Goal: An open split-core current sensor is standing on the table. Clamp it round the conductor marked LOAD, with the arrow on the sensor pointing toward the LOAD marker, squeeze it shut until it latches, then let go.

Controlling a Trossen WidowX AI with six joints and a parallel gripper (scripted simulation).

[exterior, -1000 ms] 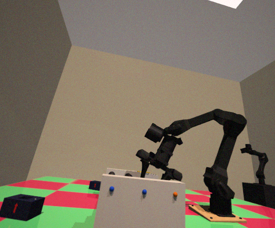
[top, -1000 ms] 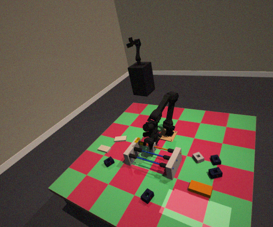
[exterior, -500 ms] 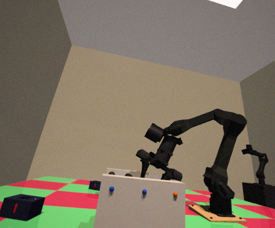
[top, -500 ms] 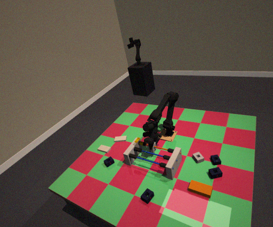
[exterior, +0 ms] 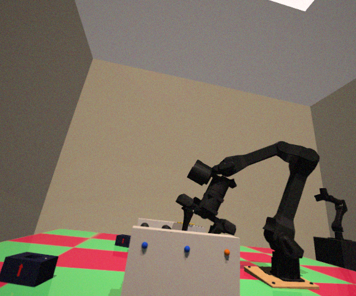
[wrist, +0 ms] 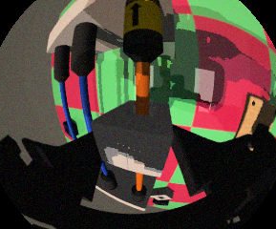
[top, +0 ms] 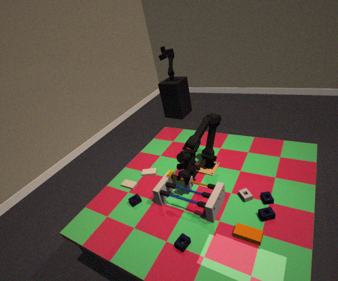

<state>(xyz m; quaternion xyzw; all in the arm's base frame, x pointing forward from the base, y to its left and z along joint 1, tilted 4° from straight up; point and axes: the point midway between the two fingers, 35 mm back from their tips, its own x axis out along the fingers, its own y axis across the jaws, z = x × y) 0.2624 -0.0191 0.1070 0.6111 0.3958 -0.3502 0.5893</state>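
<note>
The claw [top: 187, 178] [exterior: 199, 230] [wrist: 139, 128] is pinching the dark gray sensor [wrist: 135, 124], w/ one finger pressing on each side. The sensor is sitting around the orange wire [top: 200, 183] [wrist: 142, 86], which is poking out both ends; can't tell if it's latching shut. Its own arrow isn't showing clearly, so can't tell which way it's pointing. Nr the sensor, a yellow & black sleeve [wrist: 143, 14] is wrapping the orange wire & showing a black arrow. Two blue wires [top: 184, 198] [wrist: 84, 102] are running beside the orange one, btwn a nr pale wall [top: 215, 201] [exterior: 181, 267] & a far pale wall [top: 162, 188]. The black arm [top: 211, 136] [exterior: 251, 157] is bending down over the wires from its tan base plate [top: 214, 172] [exterior: 311, 285]. Farther out on the red & green table [top: 127, 244], two flat white bits [top: 148, 171] are lying past the far wall, w/ a small dark block [top: 135, 200] nr them. Another dark block [top: 181, 242] is sitting out front. On the other side, a white block w/ a hole [top: 247, 198], two more dark blocks [top: 266, 216] & an orange brick [top: 247, 233] are resting. Way back, a 2nd arm [top: 171, 61] [exterior: 339, 216] is standing on a black box [top: 175, 98] [exterior: 343, 254].
</note>
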